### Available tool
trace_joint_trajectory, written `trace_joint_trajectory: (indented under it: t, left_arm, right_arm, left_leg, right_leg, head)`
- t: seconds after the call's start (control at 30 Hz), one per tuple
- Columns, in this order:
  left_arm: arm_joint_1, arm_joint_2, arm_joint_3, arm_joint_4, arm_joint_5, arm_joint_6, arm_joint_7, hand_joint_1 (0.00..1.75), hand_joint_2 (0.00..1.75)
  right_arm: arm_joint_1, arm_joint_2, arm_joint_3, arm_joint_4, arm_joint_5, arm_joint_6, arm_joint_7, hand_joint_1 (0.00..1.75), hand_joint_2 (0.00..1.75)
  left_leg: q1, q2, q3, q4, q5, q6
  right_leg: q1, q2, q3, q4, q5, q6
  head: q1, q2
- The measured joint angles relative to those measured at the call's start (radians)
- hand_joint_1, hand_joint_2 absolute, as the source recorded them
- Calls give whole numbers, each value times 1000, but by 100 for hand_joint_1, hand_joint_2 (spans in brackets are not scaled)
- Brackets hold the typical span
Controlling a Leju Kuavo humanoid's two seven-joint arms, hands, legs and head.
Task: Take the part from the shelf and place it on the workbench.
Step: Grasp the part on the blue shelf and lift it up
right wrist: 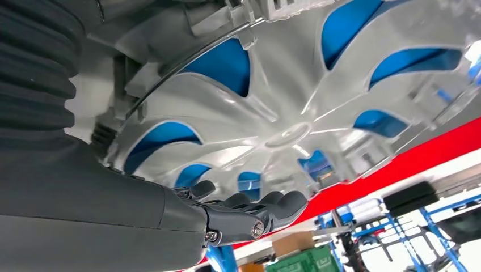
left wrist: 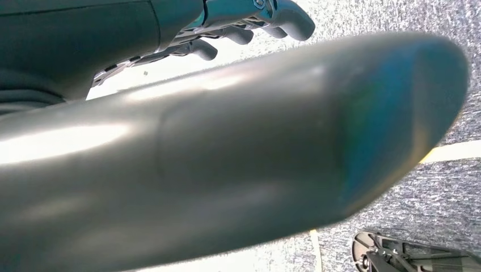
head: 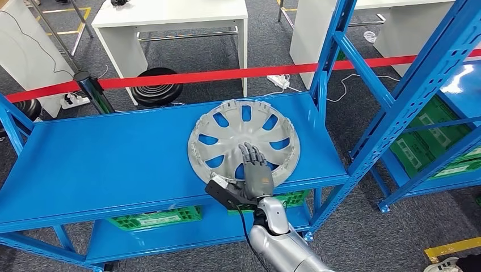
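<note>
The part is a silver wheel cover (head: pixel 238 133) with blue showing through its openings. It lies flat on the top board of the blue shelf (head: pixel 113 164), towards the right end. My right hand (head: pixel 256 173) reaches over its near rim, fingers stretched out across the cover's inner face. In the right wrist view the cover (right wrist: pixel 283 102) is very close, and the dark fingers (right wrist: pixel 255 212) lie straight beside it without closing on it. My left hand (left wrist: pixel 227 147) hangs over grey carpet and holds nothing.
A blue upright (head: pixel 334 56) stands just right of the cover. A second blue rack (head: pixel 431 73) stands further right. Green crates (head: pixel 153 218) sit on the lower board. Behind the shelf run a red barrier tape (head: pixel 227 75), a black stool (head: pixel 156 86) and white tables (head: pixel 170 14).
</note>
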Motion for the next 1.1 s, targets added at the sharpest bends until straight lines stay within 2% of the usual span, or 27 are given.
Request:
trace_joint_trajectory:
  t: [0.13,0.27,0.83,1.1]
  left_arm:
    - [0,0,0,1,1,3,-9,0,0]
    - [0,0,1,3,3,13,-14,0,0]
    - [-1,-7,5,4,3,70,-24,0,0]
    - [-1,-12,6,4,5,93,-27,0,0]
  right_arm:
    - [4,-10,-12,-11,7,5,5,5,175]
    - [9,-21,-23,-25,22,37,13,175,175]
    - [6,-40,-51,-46,42,146,-16,175,175]
    - [1,-44,-52,-51,48,163,-25,175,175]
  left_leg:
    - [0,0,0,0,0,0]
    - [0,0,0,0,0,0]
    - [0,0,0,0,0,0]
    - [0,0,0,0,0,0]
  right_leg:
    - [0,0,0,0,0,0]
    - [0,0,0,0,0,0]
    - [0,0,0,0,0,0]
    - [0,0,0,0,0,0]
  head:
    - [0,0]
    - [0,0]
    - [0,0]
    - [0,0]
